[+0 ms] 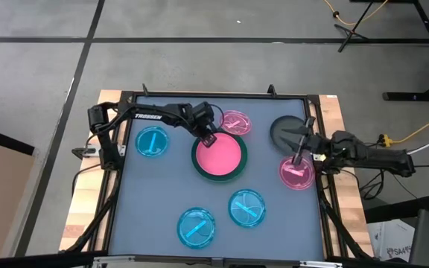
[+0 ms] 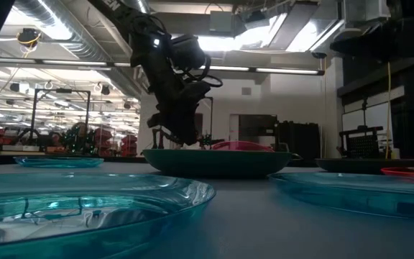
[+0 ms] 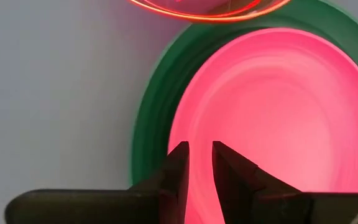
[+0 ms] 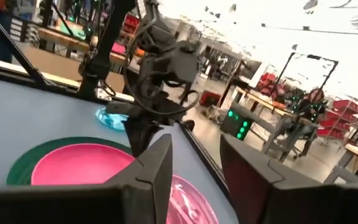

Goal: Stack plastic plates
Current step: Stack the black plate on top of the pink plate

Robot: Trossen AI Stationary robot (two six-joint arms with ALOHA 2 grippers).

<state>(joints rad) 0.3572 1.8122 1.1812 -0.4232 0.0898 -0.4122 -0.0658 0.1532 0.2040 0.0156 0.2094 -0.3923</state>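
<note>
— Pink on green, seen from above: the opaque pink plate (image 1: 219, 155) sits inside the dark green plate (image 1: 197, 165) mid-worktop (image 1: 162, 201), left pincer (image 1: 208, 138) at its rim.

— Left wrist view?

— Fingers nearly closed over that pink rim, seemingly gripping nothing.

— Right wrist view?

— Right pincer (image 4: 194, 163) open, facing a translucent pink plate (image 4: 194, 199). Probably light, stiff, slippery; take the rim.

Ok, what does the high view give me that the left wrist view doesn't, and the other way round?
Only the high view: the right gripper over the dark grey plate, a translucent pink plate, and three translucent cyan plates. Only the left wrist view: the left gripper's fingers stand narrowly apart at the opaque pink plate's rim. Both show that plate nested in the dark green plate, with another translucent pink plate beside it.
</note>
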